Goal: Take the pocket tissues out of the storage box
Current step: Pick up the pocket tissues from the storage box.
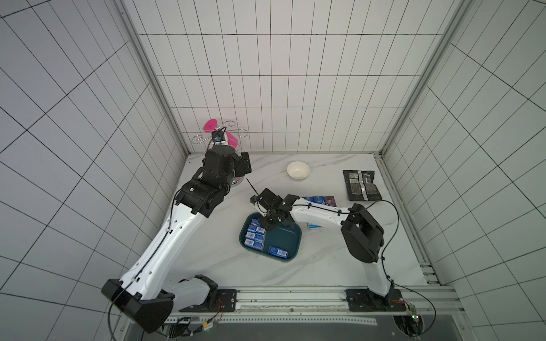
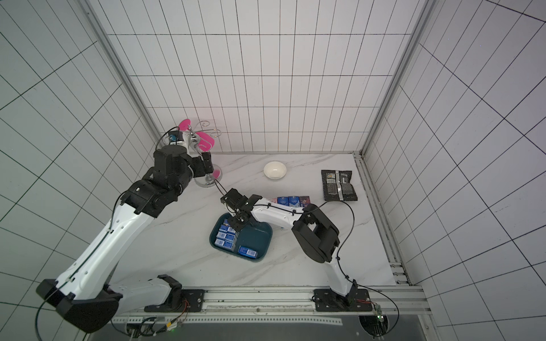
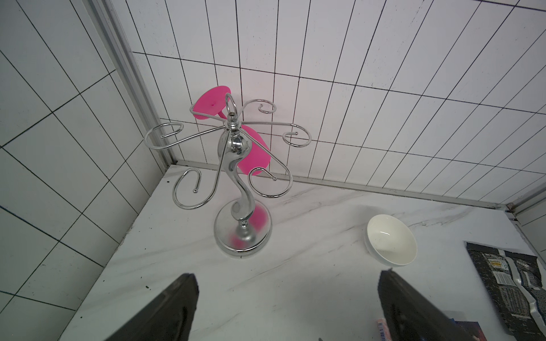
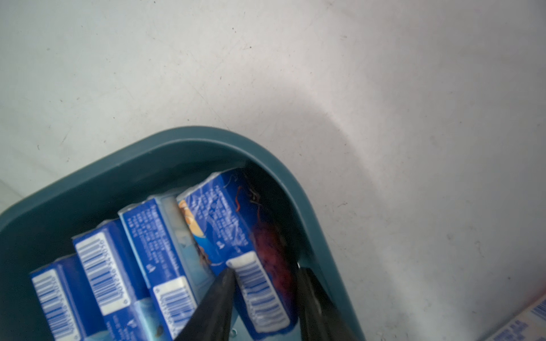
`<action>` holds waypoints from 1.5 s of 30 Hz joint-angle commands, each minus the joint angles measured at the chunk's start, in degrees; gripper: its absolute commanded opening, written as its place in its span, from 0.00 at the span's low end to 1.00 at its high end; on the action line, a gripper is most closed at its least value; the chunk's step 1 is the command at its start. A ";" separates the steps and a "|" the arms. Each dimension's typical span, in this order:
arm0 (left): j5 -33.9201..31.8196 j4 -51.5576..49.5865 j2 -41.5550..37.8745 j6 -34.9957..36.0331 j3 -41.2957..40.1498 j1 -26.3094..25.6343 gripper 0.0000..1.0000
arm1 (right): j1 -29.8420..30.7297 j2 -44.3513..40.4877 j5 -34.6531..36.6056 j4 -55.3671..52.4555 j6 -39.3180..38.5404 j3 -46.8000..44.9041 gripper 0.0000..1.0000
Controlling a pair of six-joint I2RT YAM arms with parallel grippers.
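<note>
— Black plastic left gripper: wide, empty, well away from the storage box.
— And the right gripper?
— Nearer. It's inside the teal box, jaws narrow astride one glossy blue pack of pocket tissues. The pack's long axis runs forward between them, tilted against the rounded corner. Pinched or not, I cannot tell.

storage box: pocket tissues inside | right arm: wrist over box's far corner | other packs: on table beyond

Left arm raised, reaching back, jaws wide apart, right arm folded low, jaws parted
</note>
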 commanded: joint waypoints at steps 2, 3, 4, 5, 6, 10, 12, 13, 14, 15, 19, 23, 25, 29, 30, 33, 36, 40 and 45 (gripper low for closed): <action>-0.10 0.22 -1.09 0.06 0.07 0.22 0.98 | 0.62 2.54 -0.12 -3.14 -0.92 2.16 0.42; -0.10 0.21 -1.13 0.05 0.10 0.22 0.98 | 0.55 2.89 0.21 -3.21 -0.77 2.45 0.43; -0.15 0.21 -1.13 0.05 0.06 0.22 0.98 | 0.59 3.23 0.33 -3.35 -0.75 2.84 0.43; -0.27 0.24 -1.19 0.14 0.07 0.22 0.98 | 0.54 3.81 0.27 -3.69 -0.81 3.44 0.43; -0.43 0.14 -1.20 0.15 0.09 0.22 0.98 | 0.56 4.42 0.01 -4.19 -0.99 4.15 0.42; -0.80 0.09 -1.40 0.25 0.07 0.31 0.98 | 0.62 5.45 -0.26 -4.63 -1.16 5.03 0.40; -0.81 -0.11 -1.31 0.28 0.16 0.31 0.98 | 0.63 5.50 0.06 -4.90 -1.27 5.08 0.40; -0.81 -0.17 -1.25 0.25 0.22 0.31 0.98 | 0.62 5.34 0.52 -5.51 -1.34 5.27 0.40; -0.89 -0.11 -1.31 0.24 0.16 0.32 0.98 | 0.62 4.79 0.98 -5.55 -1.35 5.03 0.40; -1.06 0.00 -1.32 0.25 0.09 0.31 0.98 | 0.62 3.96 1.49 -5.08 -1.32 4.55 0.40; -0.74 0.02 -1.13 -0.07 0.06 0.31 0.98 | 0.62 2.09 3.32 -4.87 -1.66 3.56 0.42; -0.81 0.05 -1.63 0.04 0.06 0.31 0.98 | 0.62 2.11 5.26 -6.29 -2.91 3.48 0.47; -0.98 0.17 -1.86 0.29 0.15 0.40 0.98 | 0.62 1.57 5.09 -6.71 -3.46 3.43 0.48; -0.83 -0.04 -1.87 -0.02 0.37 0.40 0.98 | 0.62 0.64 3.37 -7.35 -4.77 3.61 0.49; -0.81 -0.04 -1.86 -0.03 0.26 0.40 0.98 | 0.62 0.82 3.12 -8.05 -4.92 4.04 0.48; -1.07 0.06 -2.13 -0.15 -0.26 0.40 0.98 | 0.62 1.08 1.85 -8.68 -5.40 4.03 0.49; -0.68 0.31 -2.00 -0.47 -0.42 0.40 0.98 | 0.62 2.76 2.19 -8.93 -5.32 4.73 0.49; -0.37 0.20 -1.70 -0.59 0.11 0.40 0.98 | 0.62 4.73 1.78 -8.38 -4.72 6.07 0.45; -0.80 0.22 -1.90 -0.21 -0.13 0.40 0.98 | 0.62 5.11 0.79 -7.98 -3.84 7.32 0.27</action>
